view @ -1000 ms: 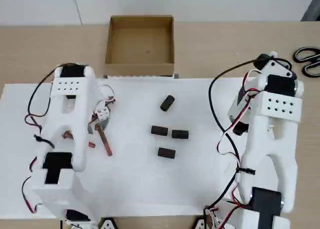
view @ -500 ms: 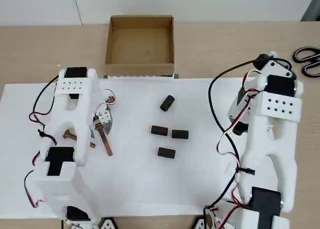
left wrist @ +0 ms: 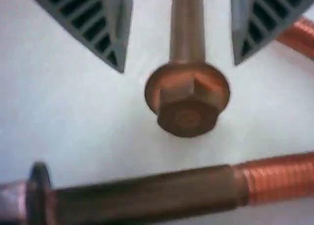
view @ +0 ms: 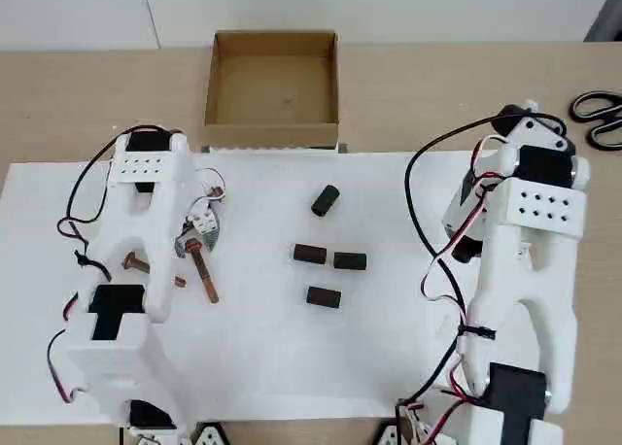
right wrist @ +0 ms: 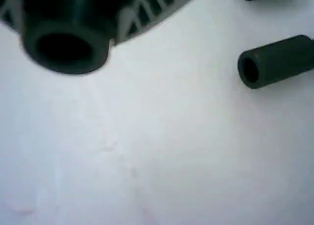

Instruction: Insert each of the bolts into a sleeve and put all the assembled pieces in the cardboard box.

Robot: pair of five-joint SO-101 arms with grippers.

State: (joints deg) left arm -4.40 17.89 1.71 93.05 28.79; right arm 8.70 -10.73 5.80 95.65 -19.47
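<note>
Several copper bolts lie on the white sheet at the left: a long bolt [view: 203, 271], a second bolt [view: 135, 262] and a short piece [view: 179, 281]. My left gripper [view: 195, 236] is open, its fingers [left wrist: 100, 23] standing either side of the long bolt's shank [left wrist: 188, 26], close to the hex head [left wrist: 187, 99]. Another bolt [left wrist: 147, 190] lies across in front. Several black sleeves [view: 324, 296] lie mid-sheet. My right gripper [view: 465, 243] hangs at the right, shut on a black sleeve [right wrist: 66, 45]. The cardboard box [view: 272, 124] stands empty at the back.
Scissors [view: 598, 115] lie at the far right of the wooden table. Cables hang from both arms. Two loose sleeves [right wrist: 274, 60] lie beyond the right gripper. The white sheet [view: 272, 358] is bare toward the front.
My left arm has hardly moved, and the bolt at the far left was already in view. Its gripper stays over the long bolt's head. The right arm has not moved.
</note>
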